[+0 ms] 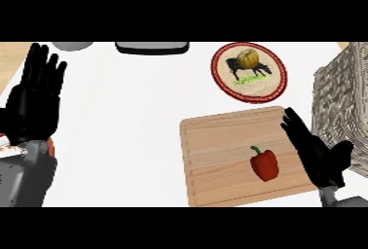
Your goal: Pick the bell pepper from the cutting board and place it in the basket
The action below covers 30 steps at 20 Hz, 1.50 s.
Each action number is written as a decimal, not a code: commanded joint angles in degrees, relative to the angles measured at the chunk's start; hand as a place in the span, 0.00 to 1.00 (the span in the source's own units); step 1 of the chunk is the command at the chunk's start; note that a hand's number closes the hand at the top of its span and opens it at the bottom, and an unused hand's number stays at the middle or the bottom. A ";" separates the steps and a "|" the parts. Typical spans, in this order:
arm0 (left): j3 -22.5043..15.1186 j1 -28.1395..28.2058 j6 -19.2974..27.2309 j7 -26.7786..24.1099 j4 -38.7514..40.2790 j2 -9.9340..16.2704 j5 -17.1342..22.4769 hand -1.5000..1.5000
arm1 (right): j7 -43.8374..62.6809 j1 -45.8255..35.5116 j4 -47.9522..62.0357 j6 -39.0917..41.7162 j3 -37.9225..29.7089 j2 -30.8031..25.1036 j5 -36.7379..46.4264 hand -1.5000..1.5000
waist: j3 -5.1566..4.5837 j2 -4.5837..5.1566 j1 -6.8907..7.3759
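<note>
A red bell pepper (265, 164) with a green stem lies on the wooden cutting board (215, 160), right of the board's middle. My right hand (318, 151) hovers over the board's right edge, just right of the pepper, fingers straight and open, not touching it. The woven grey basket (343, 97) stands at the right edge, partly cut off by the view. My left hand (32, 95) rests open at the far left, fingers up.
A round plate (249, 72) with a cow picture carries a small orange pumpkin (248, 59) behind the board. A dark tray-like object (152, 47) and a grey round object (72, 45) sit at the back edge. The counter is white.
</note>
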 commanded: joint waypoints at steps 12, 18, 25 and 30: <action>-11.31 7.17 -18.44 -7.29 2.62 8.12 -6.68 0.50 | -21.86 -5.67 -11.27 8.66 14.51 3.51 20.70 0.00 | 1.09 0.67 0.46; -11.66 7.52 -17.15 -8.99 5.30 6.86 -9.05 0.50 | -4.89 -5.61 -17.43 -6.43 13.87 -0.48 37.71 0.00 | 0.86 0.42 -1.35; -9.62 8.22 -19.44 -9.14 5.14 8.74 -7.39 0.50 | 18.68 -10.01 -29.90 0.91 8.89 -15.20 49.53 0.00 | 0.65 -0.12 -1.87; -11.20 5.95 -18.22 -6.03 3.80 7.44 -8.57 0.50 | 29.61 -13.75 -34.54 21.06 8.52 -25.80 42.04 0.00 | 0.75 0.30 -0.85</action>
